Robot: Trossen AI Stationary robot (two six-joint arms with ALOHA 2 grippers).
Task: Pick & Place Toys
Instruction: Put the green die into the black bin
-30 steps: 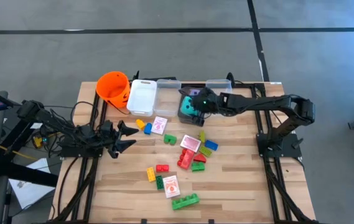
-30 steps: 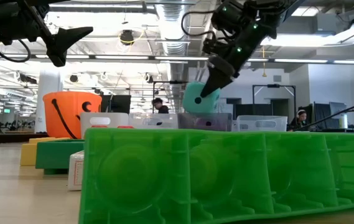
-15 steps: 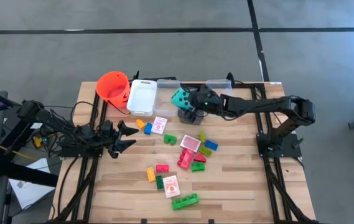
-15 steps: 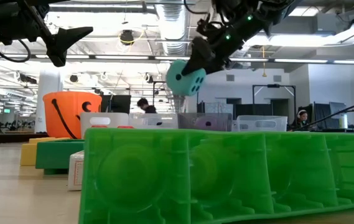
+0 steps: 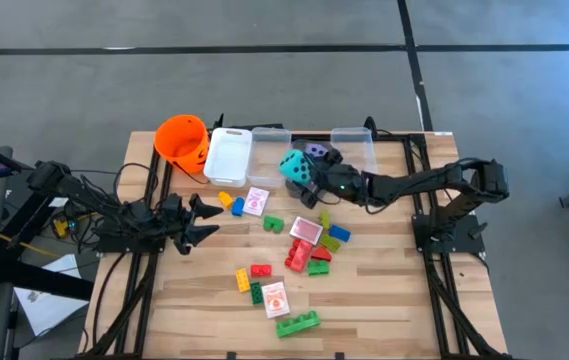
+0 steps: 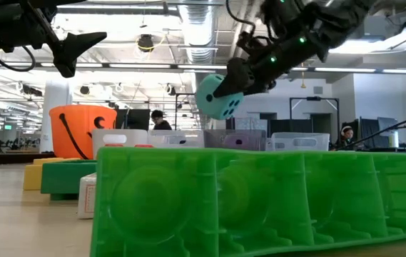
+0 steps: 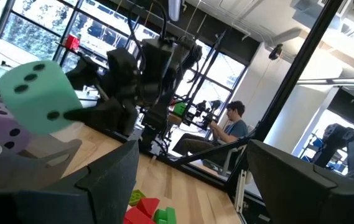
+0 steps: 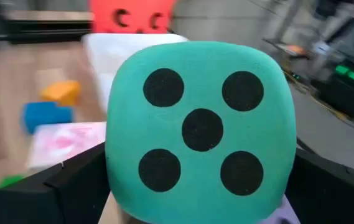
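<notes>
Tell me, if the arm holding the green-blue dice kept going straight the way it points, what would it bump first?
Probably the white bin. The right gripper holds the teal die and points toward it and the orange bucket; height is unclear, so it might pass above.

open-plan lab: ceiling ducts (image 6: 188, 14), person at desk (image 7: 229, 124).

The teal die (image 5: 293, 166) held between the right gripper's (image 5: 309, 174) matt black fingers looks like soft, matt foam with flat black dots. Just behind the gripper, the bins (image 5: 351, 147) are clear, thin plastic, and one (image 5: 229, 155) is milky white. Further off from it, the bucket (image 5: 182, 140) is smooth orange plastic. Below the gripper, the bricks (image 5: 298, 323) are glossy moulded plastic on a table (image 5: 384, 290) of pale, satin wood planks; the cards (image 5: 305, 229) look like smooth printed paper.
</notes>
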